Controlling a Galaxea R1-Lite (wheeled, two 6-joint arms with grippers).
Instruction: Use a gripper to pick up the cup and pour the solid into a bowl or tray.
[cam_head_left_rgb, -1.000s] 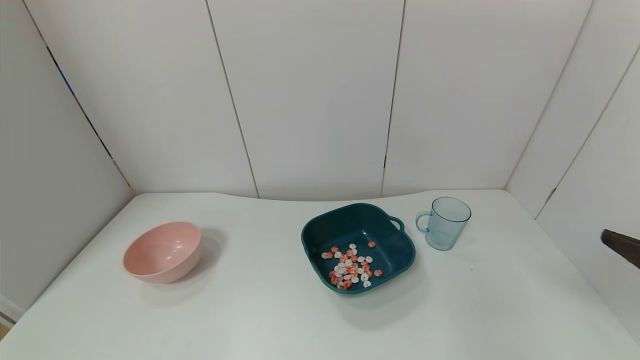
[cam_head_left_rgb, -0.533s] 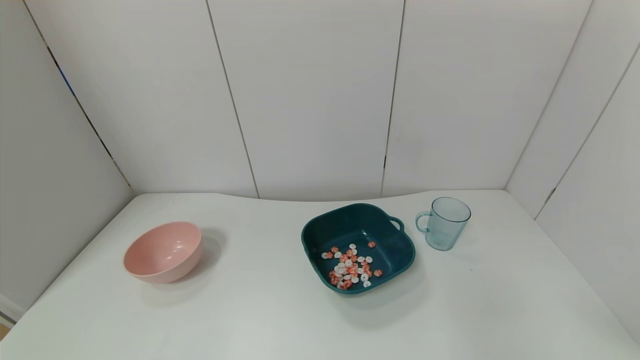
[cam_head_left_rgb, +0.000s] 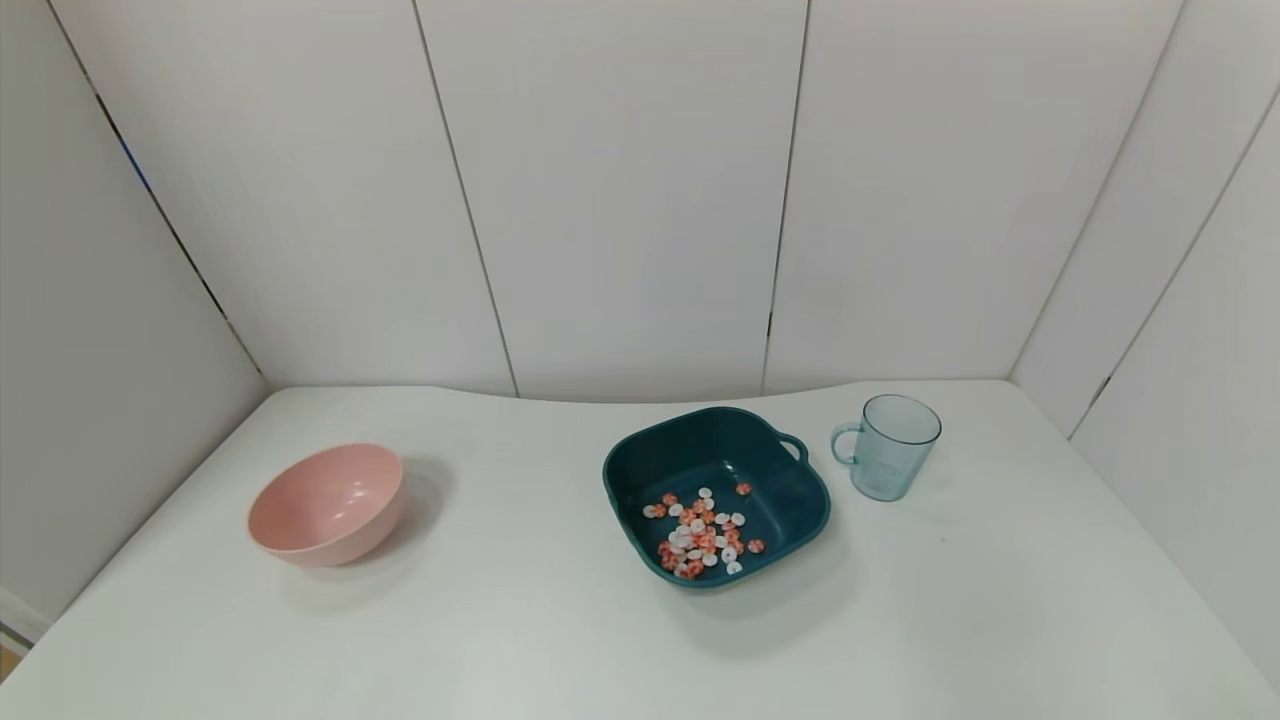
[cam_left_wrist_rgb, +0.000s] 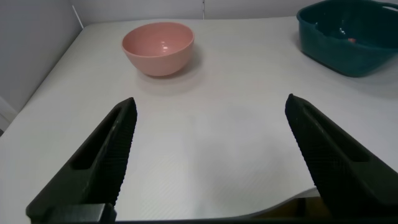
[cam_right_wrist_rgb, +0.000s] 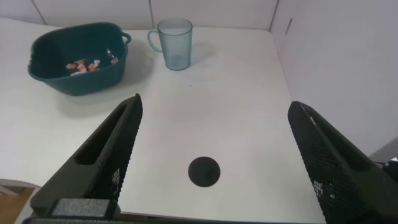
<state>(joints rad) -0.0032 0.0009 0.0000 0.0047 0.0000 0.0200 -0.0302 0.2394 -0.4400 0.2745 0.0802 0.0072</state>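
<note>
The light-blue cup (cam_head_left_rgb: 887, 446) stands upright and looks empty on the table, just right of the dark teal dish (cam_head_left_rgb: 716, 494). It also shows in the right wrist view (cam_right_wrist_rgb: 173, 43). The orange-red and white pieces (cam_head_left_rgb: 700, 535) lie inside the dish (cam_right_wrist_rgb: 78, 57). Neither arm shows in the head view. My right gripper (cam_right_wrist_rgb: 214, 109) is open and empty, held back over the table's near right edge, far from the cup. My left gripper (cam_left_wrist_rgb: 211, 106) is open and empty over the table's near left part.
A round pink bowl (cam_head_left_rgb: 327, 503) sits at the table's left, also in the left wrist view (cam_left_wrist_rgb: 158, 47). A round black hole (cam_right_wrist_rgb: 204, 172) lies in the table near its front right edge. White walls close in the table on three sides.
A dark part of the right arm at the head view's right edge one second ago has gone out of view. The cup, dish and bowl have not moved.
</note>
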